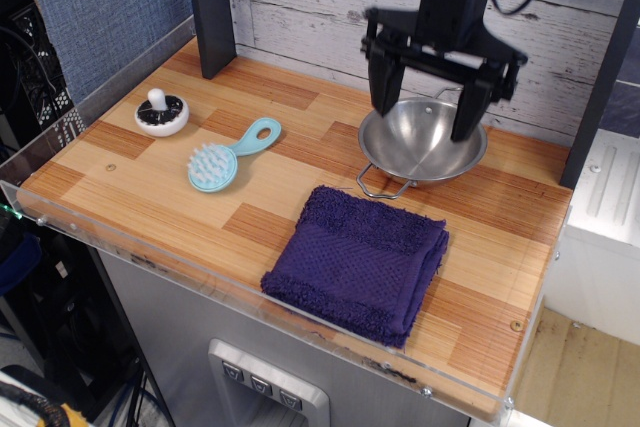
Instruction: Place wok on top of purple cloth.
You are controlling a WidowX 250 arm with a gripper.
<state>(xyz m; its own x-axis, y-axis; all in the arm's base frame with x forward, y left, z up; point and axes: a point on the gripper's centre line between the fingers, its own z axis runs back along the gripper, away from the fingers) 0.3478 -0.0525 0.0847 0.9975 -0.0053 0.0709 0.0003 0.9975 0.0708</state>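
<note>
Table: a wooden-plank counter with a clear plastic edge is carrying every item in view.

Purple cloth: it is lying folded and roughly square at the near right of the table, nothing resting on it. It is sitting just in front of the wok, apart from the bowl, with the wok's near handle coming close to its far edge.

Gripper: it is hanging from above at the far right, jaws spread wide and holding nothing. One finger is pointing down at the wok's left rim, the other at its right rim; whether either is touching metal cannot be told.

Wok: it is sitting upright on the table, directly under the gripper and not yet lifted. Its two wire handles are lining up on an axis running from the near left to the far right.

Key relation: the fingers are straddling the bowl across its width, roughly crosswise to the handle axis. The cloth is lying toward the camera from the wok, so the carry is judged to be a short one forward.

Brush: a light blue brush is lying left of centre, well apart from the wok.

White and black knob: it is standing at the far left, clear of the likely path.
</note>
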